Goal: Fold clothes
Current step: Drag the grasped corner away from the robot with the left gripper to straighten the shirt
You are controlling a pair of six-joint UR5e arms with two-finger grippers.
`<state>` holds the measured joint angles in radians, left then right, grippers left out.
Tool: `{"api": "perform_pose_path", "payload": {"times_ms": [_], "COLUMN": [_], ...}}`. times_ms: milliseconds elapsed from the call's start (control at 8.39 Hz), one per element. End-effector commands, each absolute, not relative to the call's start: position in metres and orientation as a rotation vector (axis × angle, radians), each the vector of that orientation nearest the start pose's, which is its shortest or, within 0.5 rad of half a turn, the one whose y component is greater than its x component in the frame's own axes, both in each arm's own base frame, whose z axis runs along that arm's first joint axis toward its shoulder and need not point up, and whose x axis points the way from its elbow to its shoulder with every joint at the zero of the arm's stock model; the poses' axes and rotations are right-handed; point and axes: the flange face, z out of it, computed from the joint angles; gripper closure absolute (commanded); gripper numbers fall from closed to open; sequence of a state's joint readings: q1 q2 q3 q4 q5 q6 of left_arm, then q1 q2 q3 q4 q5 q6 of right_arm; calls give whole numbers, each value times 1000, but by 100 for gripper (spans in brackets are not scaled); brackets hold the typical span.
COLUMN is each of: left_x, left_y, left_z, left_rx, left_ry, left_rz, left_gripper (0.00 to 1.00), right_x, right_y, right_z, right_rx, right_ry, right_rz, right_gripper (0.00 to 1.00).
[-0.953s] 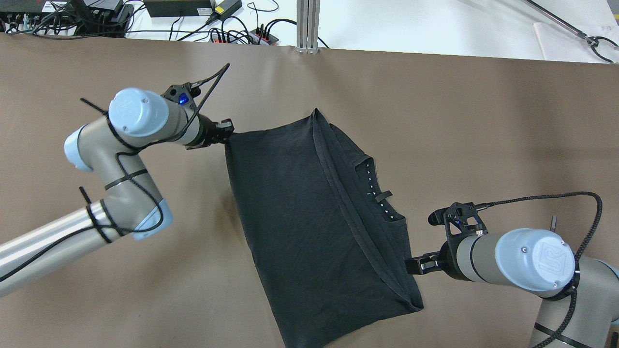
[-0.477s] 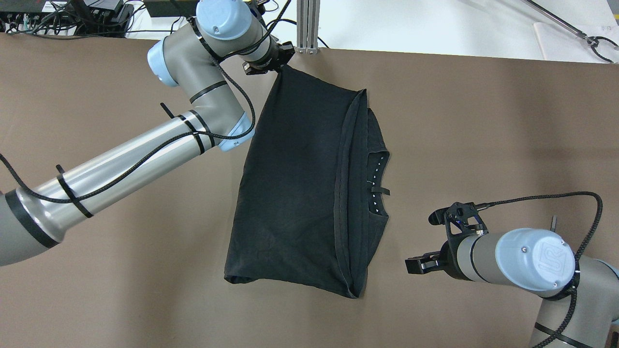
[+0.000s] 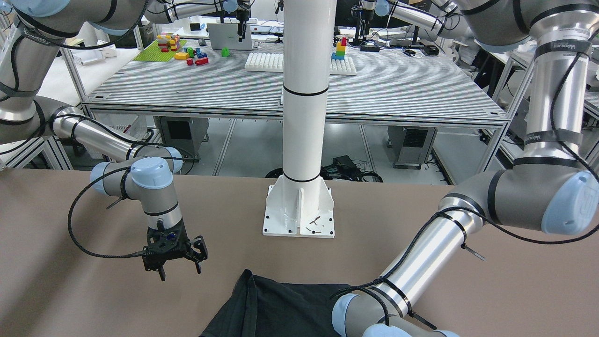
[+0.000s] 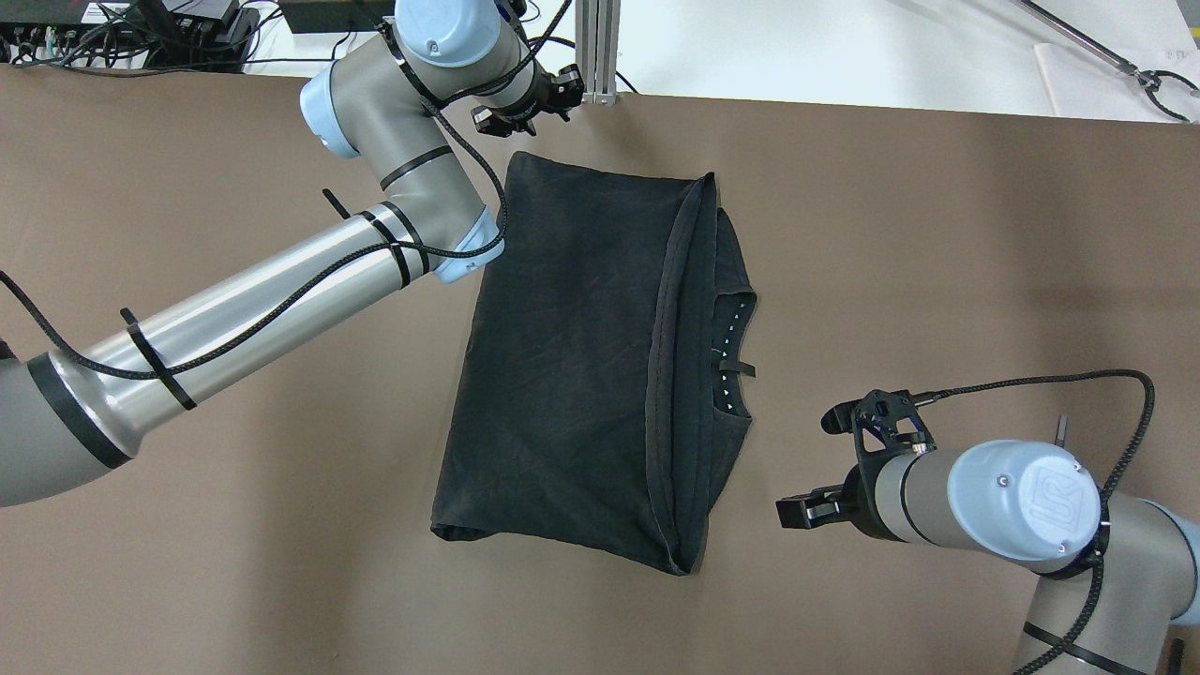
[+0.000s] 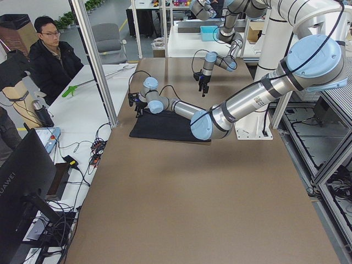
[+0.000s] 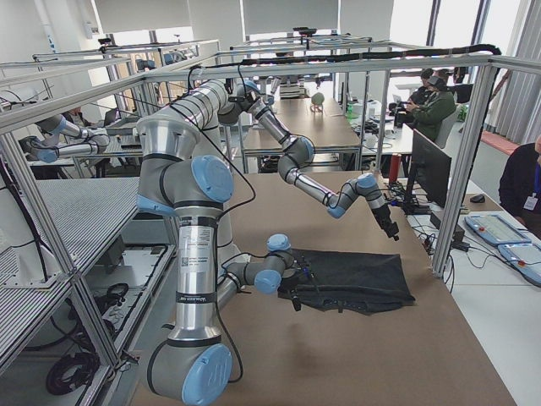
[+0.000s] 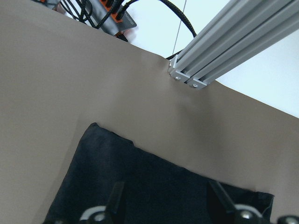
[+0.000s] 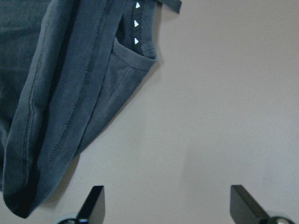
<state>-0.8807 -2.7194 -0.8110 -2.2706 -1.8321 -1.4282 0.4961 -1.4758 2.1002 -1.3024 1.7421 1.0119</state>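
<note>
The black cloth (image 4: pixel 581 366) lies folded and flat on the brown table, collar edge to the right. My left gripper (image 4: pixel 542 97) is open and empty just past the cloth's far-left corner. In the left wrist view, that corner (image 7: pixel 140 182) lies below the spread fingers (image 7: pixel 116 199). My right gripper (image 4: pixel 795 511) is open and empty, apart from the cloth's near-right edge. The right wrist view shows the collar edge (image 8: pixel 56 107) to the left of the open fingers (image 8: pixel 93 198). The front-facing view shows the right gripper (image 3: pixel 178 267) hovering open beside the cloth (image 3: pixel 281 304).
A white pole on a base plate (image 3: pixel 299 213) stands at the robot's side of the table. An aluminium post (image 4: pixel 597 52) and cables (image 4: pixel 141 37) sit beyond the far edge. A seated person (image 5: pixel 52 58) is beside the table.
The left gripper carried the cloth's corner to the far edge, then opened and let it drop flat. The right gripper stayed open and barely moved.
</note>
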Motion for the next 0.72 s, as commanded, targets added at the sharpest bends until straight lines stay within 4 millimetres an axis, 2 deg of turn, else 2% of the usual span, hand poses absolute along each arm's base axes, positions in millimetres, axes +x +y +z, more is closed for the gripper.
{"api": "perform_pose_path", "payload": {"times_ms": [0, 119, 238, 477, 596], "left_x": [463, 458, 454, 444, 436], "left_y": [-734, -731, -734, -731, -725], "left_z": [172, 169, 171, 197, 208], "left_rx": [349, 355, 356, 378, 389], "left_ry": [1078, 1088, 1084, 1062, 1061], "left_rz": [-503, -506, -509, -475, -467], "left_gripper": [6, 6, 6, 6, 6], "right_x": [-450, -472, -483, -525, -534], "right_y": [-353, -351, -350, -363, -366], "right_z": [276, 258, 249, 229, 231], "right_rx": [229, 226, 228, 267, 293], "right_ry": [-850, -844, -847, -826, -784], "right_rz": [-33, -43, -50, -92, -151], "right_gripper": [6, 8, 21, 33, 34]}}
